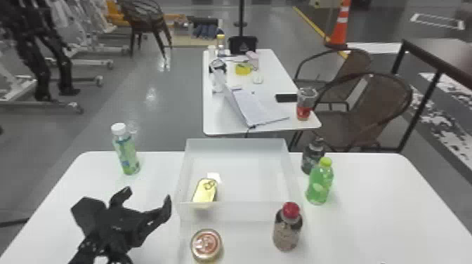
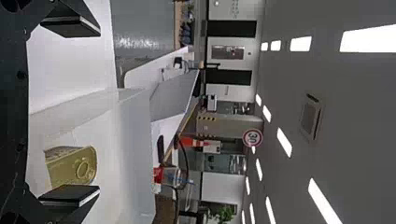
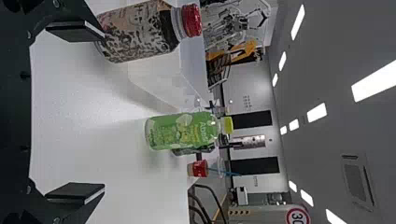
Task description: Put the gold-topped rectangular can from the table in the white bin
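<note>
Head view: the gold-topped can (image 1: 204,192) lies inside the white bin (image 1: 233,211), toward its near left corner, gold face up. The left gripper (image 1: 147,200) stands outside the bin on your left, its fingers wide apart and nothing between them. The placement appears complete; the step in hand is judged to be clearing the arm. Draw it away from the bin wall, watching the white-capped bottle (image 1: 127,154) beyond it and the round tin (image 1: 206,245) in front of the bin.

Left wrist view: the fingers are spread wide and empty, with the can beyond one of them. Keep them spread as you withdraw, and avoid sweeping sideways, which could catch the bin's rim.

Right wrist view: the right gripper (image 3: 91,111) is wide open and empty over the table (image 3: 112,168), one finger close to the red-capped bottle (image 3: 140,30). Leave this arm parked.
</note>
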Controlling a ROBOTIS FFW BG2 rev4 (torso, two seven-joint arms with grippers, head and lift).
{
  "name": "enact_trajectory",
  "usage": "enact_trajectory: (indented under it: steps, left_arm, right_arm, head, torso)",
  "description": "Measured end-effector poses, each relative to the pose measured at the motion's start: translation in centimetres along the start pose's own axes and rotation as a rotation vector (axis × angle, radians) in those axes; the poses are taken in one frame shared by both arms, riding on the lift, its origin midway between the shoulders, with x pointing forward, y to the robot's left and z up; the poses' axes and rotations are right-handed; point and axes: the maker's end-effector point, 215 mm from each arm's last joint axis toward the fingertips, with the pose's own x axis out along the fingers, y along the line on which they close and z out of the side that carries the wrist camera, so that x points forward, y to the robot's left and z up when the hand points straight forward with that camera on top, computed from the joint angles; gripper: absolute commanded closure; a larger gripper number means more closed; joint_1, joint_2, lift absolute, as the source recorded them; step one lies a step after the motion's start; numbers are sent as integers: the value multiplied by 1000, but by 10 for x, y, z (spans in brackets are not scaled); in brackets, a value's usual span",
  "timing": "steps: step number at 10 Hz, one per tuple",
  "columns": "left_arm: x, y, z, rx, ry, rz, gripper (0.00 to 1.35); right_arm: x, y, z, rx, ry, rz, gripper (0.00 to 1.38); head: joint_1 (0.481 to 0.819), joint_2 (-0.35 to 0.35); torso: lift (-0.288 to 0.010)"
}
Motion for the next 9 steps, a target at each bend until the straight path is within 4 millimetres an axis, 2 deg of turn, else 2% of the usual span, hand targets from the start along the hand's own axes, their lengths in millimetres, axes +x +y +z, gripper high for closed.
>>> enact_trajectory:
  steps: [2, 6, 7, 9]
  left_arm:
    - [-46, 20, -11, -18, -15, 104, 117]
    - [-128, 31, -48, -19, 18, 220, 117]
    - [-143, 36, -56, -23, 29, 251, 117]
    - [-151, 35, -59, -28, 26, 263, 117]
  right_arm:
    - [-2, 0, 0, 0, 1, -1, 153]
    - [-6, 0, -2, -1, 8, -5, 154]
    - [-8, -1, -3, -1, 9, -10, 153]
    - [-10, -2, -3, -1, 10, -15, 153]
  head:
    - [549, 0]
    - [549, 0]
    - [549, 0]
    - [549, 0]
  torso:
    - [-100]
    - [-100]
    - [-100]
    - [-100]
